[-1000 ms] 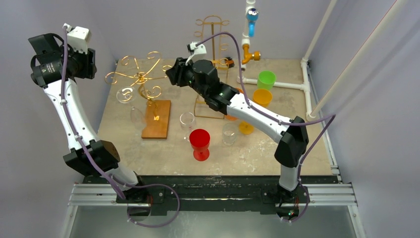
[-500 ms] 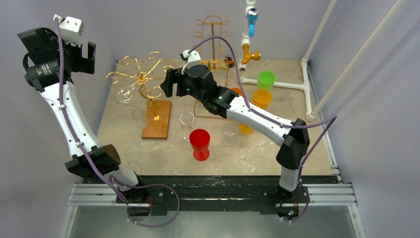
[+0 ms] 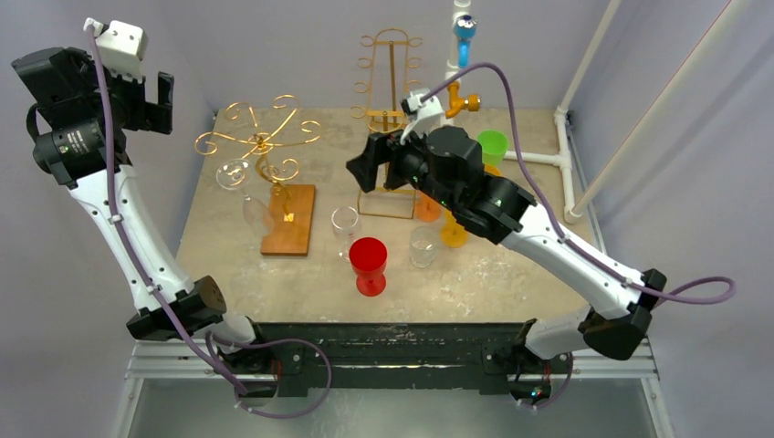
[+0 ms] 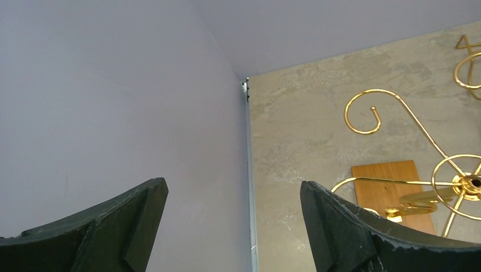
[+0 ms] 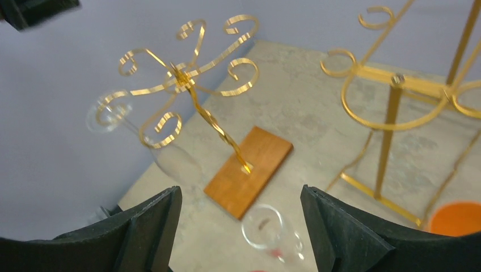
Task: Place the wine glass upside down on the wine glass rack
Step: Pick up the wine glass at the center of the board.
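Wine glass (image 3: 255,214): it is hanging upside down on the left side of the rack. Its foot is sitting in one of the lower gold scrolls, its stem is slanting, and its bowl is pointing down just beside the wooden base.
Wine glass rack (image 3: 260,143): it is standing upright on its wooden base (image 3: 288,219), at the far left of the table (image 3: 511,265), with its curled arms spreading out from a centre hub.
Left gripper (image 4: 233,195): I am holding it high by the left wall, well apart from the rack. The jaws are gaping wide with nothing between them.
Right gripper (image 5: 241,198): I am holding it above the middle of the table, facing the rack. These jaws are also spread wide and gripping nothing.
Second clear glass (image 3: 345,222): it is standing upright just right of the wooden base.
Red goblet (image 3: 369,265): it is standing just in front of that glass.
Tall gold rack (image 3: 391,109): it is standing behind my right gripper.
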`<state>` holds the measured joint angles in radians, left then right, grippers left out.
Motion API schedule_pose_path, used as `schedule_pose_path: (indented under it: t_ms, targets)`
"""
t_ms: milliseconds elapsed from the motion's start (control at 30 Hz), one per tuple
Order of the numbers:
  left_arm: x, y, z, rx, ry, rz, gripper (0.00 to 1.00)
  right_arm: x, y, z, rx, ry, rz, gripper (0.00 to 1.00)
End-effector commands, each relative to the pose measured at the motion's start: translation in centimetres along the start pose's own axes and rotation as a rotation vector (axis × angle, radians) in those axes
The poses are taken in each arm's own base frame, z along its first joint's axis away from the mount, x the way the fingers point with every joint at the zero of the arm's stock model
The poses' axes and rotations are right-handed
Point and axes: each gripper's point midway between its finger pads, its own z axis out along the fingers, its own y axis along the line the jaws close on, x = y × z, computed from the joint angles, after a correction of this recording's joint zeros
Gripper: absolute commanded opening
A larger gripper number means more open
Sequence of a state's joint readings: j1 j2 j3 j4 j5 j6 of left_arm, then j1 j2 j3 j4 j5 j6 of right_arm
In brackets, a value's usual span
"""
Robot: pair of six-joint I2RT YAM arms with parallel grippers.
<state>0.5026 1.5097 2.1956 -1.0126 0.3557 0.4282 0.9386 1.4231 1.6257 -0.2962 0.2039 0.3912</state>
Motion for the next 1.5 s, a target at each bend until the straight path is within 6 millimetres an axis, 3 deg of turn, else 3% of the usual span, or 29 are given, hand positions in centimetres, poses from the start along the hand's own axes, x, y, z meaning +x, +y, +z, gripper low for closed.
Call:
schedule_pose_path:
  t_ms: [0, 200, 300, 500, 600, 800, 967, 1033, 1133, 1233, 1333, 1467]
  targets:
    - [-0.9, -1.5, -2.8, 0.016, -0.016, -0.057, 0.94, 8.1, -4.4, -2.8, 0.119, 0.258, -0.096, 0.85]
    - [-1.1, -3.1, -4.0, 0.074, -0.028, -0.073, 0.9, 13.9, -6.3, -5.2, 0.133, 0.437, -0.132, 0.77]
    - [-1.2, -3.6, -4.7, 0.086, -0.039, -0.075, 0.9, 15.5, -6.1, -5.3, 0.111, 0.489, -0.132, 0.7]
    - [-0.9, -4.3, -5.5, 0.101, -0.041, -0.069, 0.9, 19.1, -5.3, -5.1, 0.079, 0.58, -0.148, 0.68]
    - [-0.6, -4.7, -5.6, 0.111, -0.035, -0.072, 0.9, 21.2, -6.0, -4.7, 0.104, 0.626, -0.16, 0.68]
    - [-0.4, -4.9, -5.9, 0.114, -0.036, -0.062, 0.93, 22.8, -6.9, -4.0, 0.134, 0.644, -0.172, 0.67]
    - [-0.1, -5.0, -6.0, 0.115, -0.033, -0.051, 0.93, 23.9, -7.4, -3.9, 0.142, 0.658, -0.175, 0.55]
    - [0.0, -5.3, -6.1, 0.126, -0.032, -0.049, 0.93, 24.3, -7.4, -3.8, 0.136, 0.664, -0.173, 0.45]
    - [0.0, -5.7, -6.2, 0.143, -0.032, -0.046, 0.93, 24.6, -6.9, -3.7, 0.109, 0.675, -0.162, 0.19]
    - [0.2, -6.1, -6.3, 0.166, -0.028, -0.046, 0.94, 23.5, -6.4, -3.9, 0.097, 0.661, -0.159, 0.0]
    - [0.0, -6.2, -6.5, 0.173, -0.029, -0.041, 0.98, 21.5, -5.8, -4.5, 0.082, 0.626, -0.164, 0.0]
    - [-0.3, -6.6, -7.1, 0.193, -0.036, -0.031, 1.0, 17.0, -3.8, -5.9, 0.012, 0.544, -0.153, 0.0]
